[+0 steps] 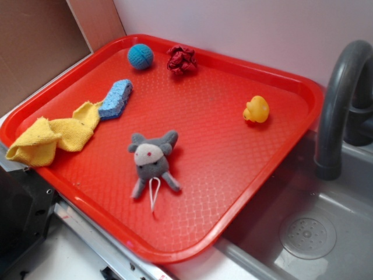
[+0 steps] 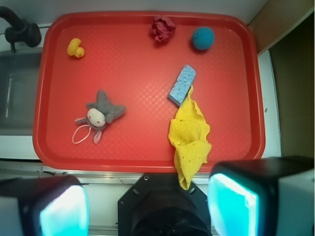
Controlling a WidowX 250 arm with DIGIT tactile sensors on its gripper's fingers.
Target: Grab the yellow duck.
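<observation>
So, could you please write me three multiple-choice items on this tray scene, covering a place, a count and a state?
1. Where does the yellow duck sit on the red tray?
A. Near the edge beside the sink
B. On the yellow cloth
C. Against the blue ball

2. How many objects lie on the tray?
A. Four
B. Six
C. Eight

3. How does the gripper stand?
A. Shut on the duck
B. Open, holding nothing
C. Shut on the sponge

Answers: 1 A, the duck is alone near the sink-side rim. 2 B, duck, ball, red scrunchie, sponge, cloth, grey mouse toy. 3 B, the pads sit wide apart above the tray's near edge.
</observation>
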